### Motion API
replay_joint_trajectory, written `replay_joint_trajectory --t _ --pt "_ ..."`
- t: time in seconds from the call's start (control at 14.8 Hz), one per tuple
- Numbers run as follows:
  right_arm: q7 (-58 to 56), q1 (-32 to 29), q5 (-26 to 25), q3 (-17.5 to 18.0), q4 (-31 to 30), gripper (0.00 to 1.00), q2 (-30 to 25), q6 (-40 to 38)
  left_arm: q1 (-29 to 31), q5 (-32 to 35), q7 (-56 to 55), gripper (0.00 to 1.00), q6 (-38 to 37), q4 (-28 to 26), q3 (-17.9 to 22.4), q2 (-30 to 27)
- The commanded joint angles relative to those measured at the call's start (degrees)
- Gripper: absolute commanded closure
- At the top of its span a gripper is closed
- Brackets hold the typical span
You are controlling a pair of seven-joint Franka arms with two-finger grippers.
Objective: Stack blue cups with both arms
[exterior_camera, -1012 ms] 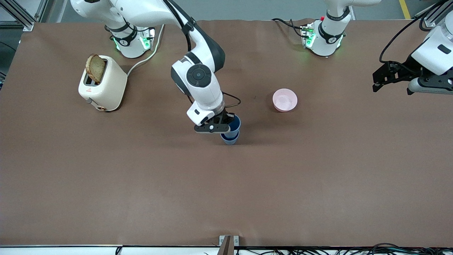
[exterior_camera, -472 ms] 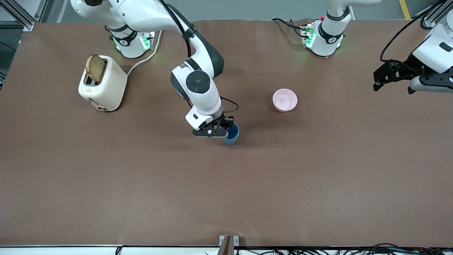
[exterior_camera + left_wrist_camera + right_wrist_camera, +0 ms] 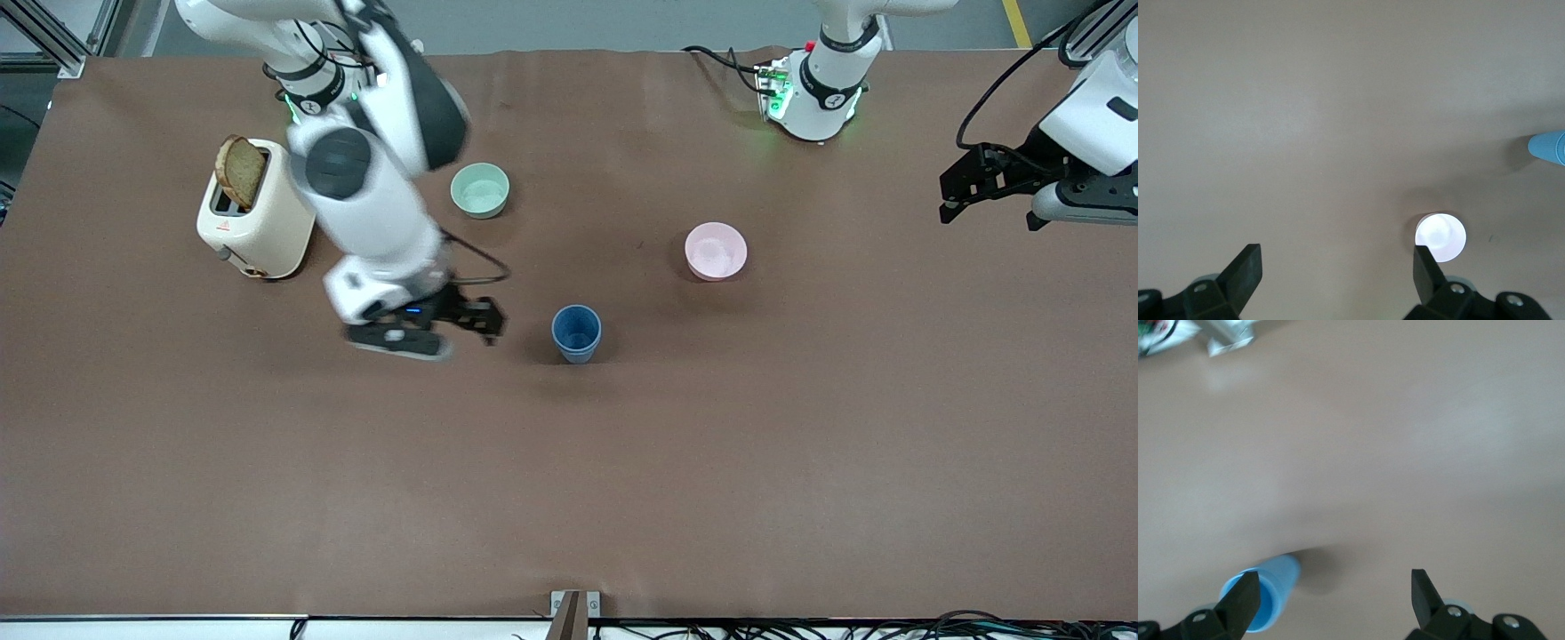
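Observation:
The blue cups [image 3: 576, 333] stand upright as one nested stack in the middle of the table. They also show in the right wrist view [image 3: 1268, 587] and in the left wrist view [image 3: 1548, 147]. My right gripper [image 3: 487, 322] is open and empty, apart from the stack, toward the right arm's end of it. In its wrist view the right gripper [image 3: 1331, 597] has its jaws wide apart, with the stack by one fingertip. My left gripper [image 3: 949, 200] is open and empty, up over the left arm's end of the table, and waits; its wrist view shows the left gripper [image 3: 1335, 267] over bare table.
A pink bowl [image 3: 716, 251] sits toward the left arm's end from the stack, farther from the front camera; it shows in the left wrist view [image 3: 1441, 237]. A pale green bowl [image 3: 480, 190] and a cream toaster [image 3: 258, 209] holding a bread slice [image 3: 240, 171] stand near the right arm's base.
My right gripper let go of the upper cup, now seated in the lower one, and swung away toward the right arm's end. The green bowl came into sight. The left arm barely moved.

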Motion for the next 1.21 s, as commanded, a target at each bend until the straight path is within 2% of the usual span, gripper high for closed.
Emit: replay_joint_trajectory --t 0.0,0.07,0.4,0.74,0.94,1.15 --pt "-5.3 -6.4 -4.3 0.9 -3.5 0.00 -6.6 -5.5 0.2 -1.0 0.6 0.00 -1.6 -0.1 -0.1 -1.0" --pt "-6.6 -8.3 -5.6 0.9 -4.2 0.00 -8.5 -6.9 0.2 -1.0 0.5 0.00 -1.7 0.0 -0.1 -1.0" --pt "-21.1 -20.8 -5.7 0.9 -6.9 0.00 -17.1 -16.3 0.3 -0.8 0.6 0.00 -2.4 0.3 -0.1 -1.1" --pt "-33.5 -32.3 -5.7 0.9 -6.4 0.00 -21.9 -24.0 0.1 -0.4 0.6 0.00 -2.6 0.1 -0.1 -1.1" --pt "-39.1 -35.3 -5.9 0.9 -0.6 0.00 -21.9 -29.2 0.1 0.0 0.5 0.00 -3.7 -0.3 -0.1 -1.1" --pt "-39.6 -35.7 -7.2 0.9 5.1 0.00 -21.6 -31.3 0.2 0.0 -0.4 0.00 -3.7 -0.5 -0.3 -1.1"
